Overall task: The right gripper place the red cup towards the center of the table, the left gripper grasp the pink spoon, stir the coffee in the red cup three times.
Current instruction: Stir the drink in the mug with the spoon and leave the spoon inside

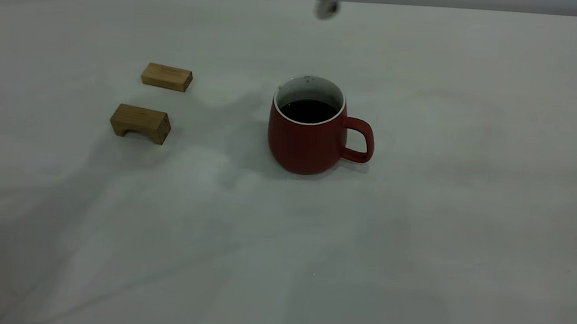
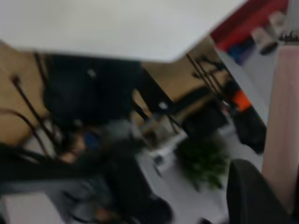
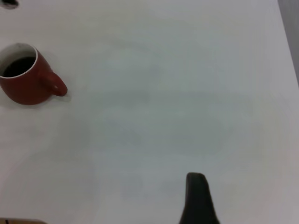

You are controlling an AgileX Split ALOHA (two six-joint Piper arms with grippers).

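The cup [image 1: 308, 132] sits mid-frame on the table [image 1: 468, 251], coffee [image 1: 307, 110] inside. The spoon [image 1: 327, 6] hangs at top centre, clamped by the left gripper [image 2: 275, 186]. Right gripper's [image 3: 198, 198] jaws: cannot tell. A skewed descent could clip the rim.

The red cup [image 1: 306, 145] looks smooth glazed ceramic, two blocks [image 1: 166, 76] grainy bare wood, the counter [image 1: 418, 236] matt off-white.
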